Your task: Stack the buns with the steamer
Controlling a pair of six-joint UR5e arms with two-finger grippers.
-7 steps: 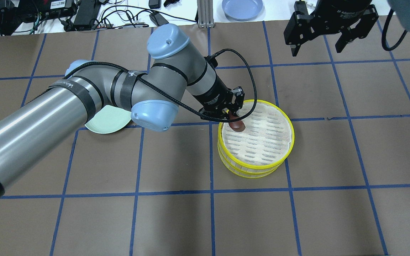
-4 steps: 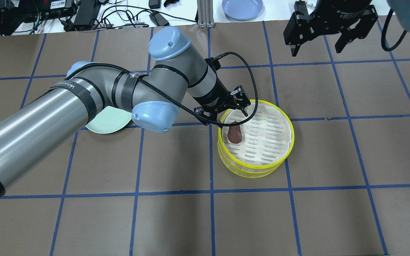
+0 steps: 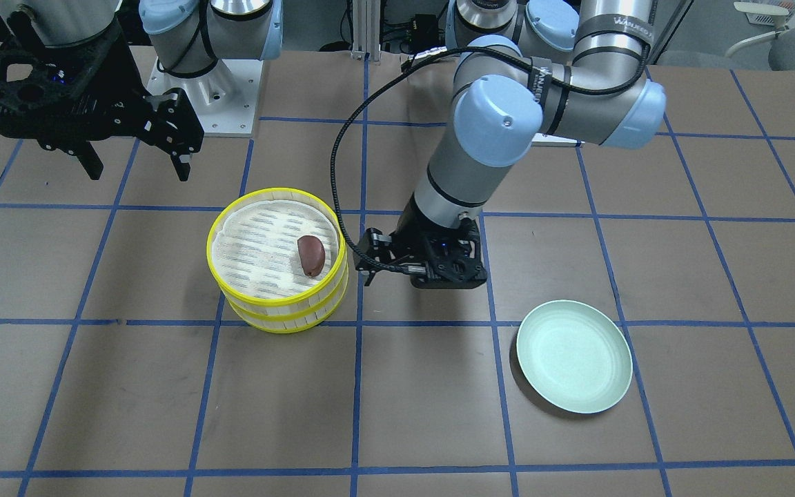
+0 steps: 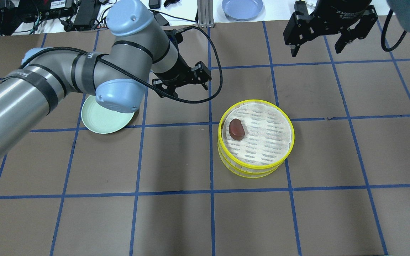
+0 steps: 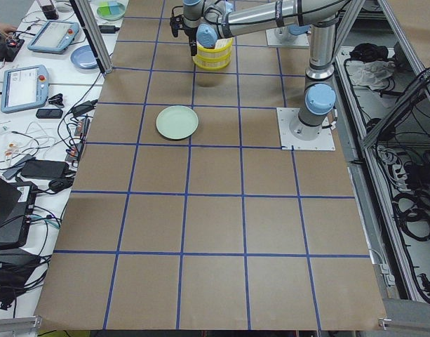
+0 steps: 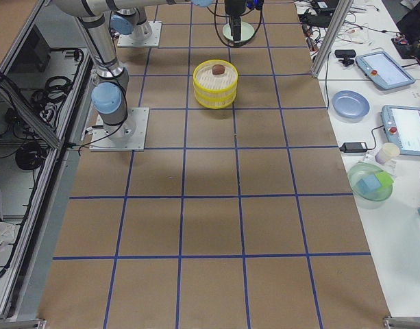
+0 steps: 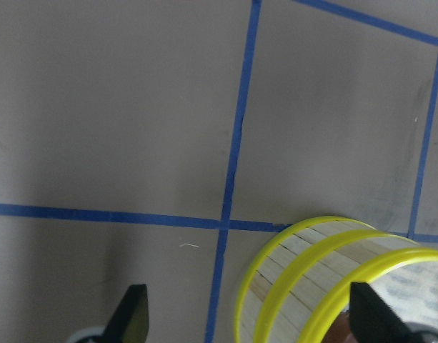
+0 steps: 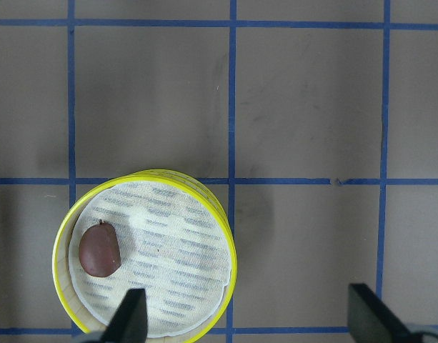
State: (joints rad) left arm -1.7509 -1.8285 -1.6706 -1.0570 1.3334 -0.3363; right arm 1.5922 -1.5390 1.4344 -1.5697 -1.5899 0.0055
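The glossy dark reddish-brown bun [image 4: 237,128] lies on the liner of the top tier of the yellow stacked steamer [image 4: 286,149], near its left rim. It also shows in the front view [image 3: 310,254] and the right wrist view [image 8: 99,249]. The cream-white bun shows in no view. My left gripper [image 4: 183,87] is open and empty, hanging left of and beyond the steamer. Its wrist view shows the steamer's side [image 7: 304,279]. My right gripper [image 4: 327,33] is open and empty, high over the far right of the table.
A pale green plate [image 4: 100,121] lies left of the steamer, partly under my left arm, and is bare in the front view [image 3: 573,355]. A blue plate [image 4: 242,8] and cables [image 4: 48,12] sit past the table's far edge.
My left gripper opened and let go of the brown bun, which now lies in the steamer. The left arm then drew back to the left and away from the steamer. The right arm stayed still.
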